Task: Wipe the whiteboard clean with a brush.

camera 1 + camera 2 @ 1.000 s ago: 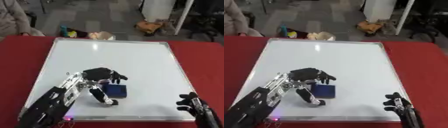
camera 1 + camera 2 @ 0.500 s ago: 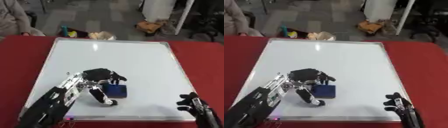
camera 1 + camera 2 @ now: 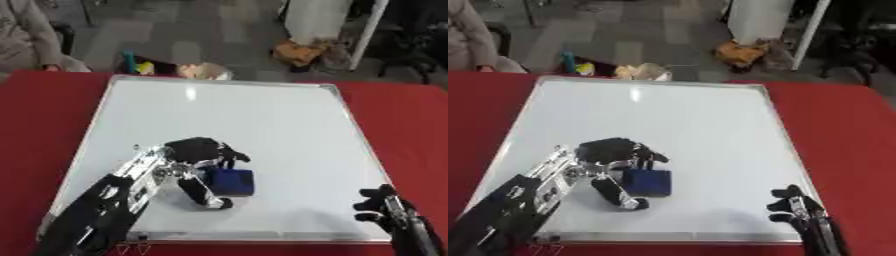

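A white whiteboard [image 3: 262,120] with a silver frame lies flat on the red table. On its lower middle part sits a dark blue brush block [image 3: 233,181]. My left hand [image 3: 197,152] comes in from the lower left, its fingers curled over the top of the brush and its thumb reaching below it. A small dark mark shows on the board's surface. My right hand [image 3: 387,207] shows at the lower right corner by the board's edge, fingers pointing left and relaxed, holding nothing.
The red table [image 3: 407,125] surrounds the board on all sides. Beyond the far edge, the floor holds bags and small objects [image 3: 302,52]. A person's sleeve [image 3: 35,45] shows at the far left.
The left hand and brush stay in nearly the same spot on the lower middle of the board; the view has shifted slightly. The right hand has not moved.
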`<act>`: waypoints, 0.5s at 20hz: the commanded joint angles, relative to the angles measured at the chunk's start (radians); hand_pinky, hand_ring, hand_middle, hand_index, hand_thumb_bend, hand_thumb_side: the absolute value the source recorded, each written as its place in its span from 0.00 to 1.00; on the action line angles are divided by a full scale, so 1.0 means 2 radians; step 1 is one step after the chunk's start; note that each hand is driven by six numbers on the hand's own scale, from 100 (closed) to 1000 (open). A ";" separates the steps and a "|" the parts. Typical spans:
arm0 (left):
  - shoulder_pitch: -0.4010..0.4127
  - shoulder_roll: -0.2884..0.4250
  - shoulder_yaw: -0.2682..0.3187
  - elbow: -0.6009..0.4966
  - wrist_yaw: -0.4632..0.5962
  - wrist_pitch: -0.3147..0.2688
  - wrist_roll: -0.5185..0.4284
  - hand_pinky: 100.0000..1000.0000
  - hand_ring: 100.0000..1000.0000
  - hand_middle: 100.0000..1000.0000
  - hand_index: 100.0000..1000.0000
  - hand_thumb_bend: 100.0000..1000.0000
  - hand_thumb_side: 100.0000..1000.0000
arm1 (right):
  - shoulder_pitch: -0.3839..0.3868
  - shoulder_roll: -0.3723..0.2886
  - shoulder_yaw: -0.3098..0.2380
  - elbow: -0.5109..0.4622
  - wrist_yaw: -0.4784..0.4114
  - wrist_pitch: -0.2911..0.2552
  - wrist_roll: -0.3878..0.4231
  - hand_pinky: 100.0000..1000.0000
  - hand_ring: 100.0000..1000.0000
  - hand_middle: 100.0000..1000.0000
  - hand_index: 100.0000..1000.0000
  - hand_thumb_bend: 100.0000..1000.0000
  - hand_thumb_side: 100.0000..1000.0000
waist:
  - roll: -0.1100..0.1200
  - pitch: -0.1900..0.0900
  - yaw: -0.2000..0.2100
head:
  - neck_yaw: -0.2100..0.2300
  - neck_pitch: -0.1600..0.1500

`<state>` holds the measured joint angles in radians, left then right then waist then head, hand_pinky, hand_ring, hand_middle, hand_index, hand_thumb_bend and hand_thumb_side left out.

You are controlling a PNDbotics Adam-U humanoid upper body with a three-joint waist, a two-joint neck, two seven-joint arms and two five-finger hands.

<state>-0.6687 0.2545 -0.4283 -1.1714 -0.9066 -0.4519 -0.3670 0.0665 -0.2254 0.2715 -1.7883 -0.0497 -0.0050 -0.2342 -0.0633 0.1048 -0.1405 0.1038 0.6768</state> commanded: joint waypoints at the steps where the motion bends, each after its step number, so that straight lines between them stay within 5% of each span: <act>1: -0.007 0.001 0.005 -0.001 -0.001 0.000 0.005 0.52 0.55 0.56 0.95 0.37 0.40 | -0.004 -0.006 -0.002 -0.008 0.001 -0.001 0.000 0.56 0.60 0.42 0.65 0.00 0.87 | 0.001 -0.004 0.000 | 0.001 0.004; 10: -0.007 0.001 0.005 -0.001 0.003 -0.001 0.013 0.51 0.54 0.53 0.93 0.35 0.38 | -0.004 -0.006 -0.002 -0.007 0.001 -0.001 0.001 0.56 0.60 0.42 0.65 0.00 0.87 | 0.001 -0.004 0.000 | 0.002 0.004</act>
<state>-0.6687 0.2541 -0.4269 -1.1656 -0.9067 -0.4541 -0.3460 0.0663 -0.2254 0.2715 -1.7883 -0.0497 -0.0050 -0.2342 -0.0631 0.1048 -0.1404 0.1045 0.6768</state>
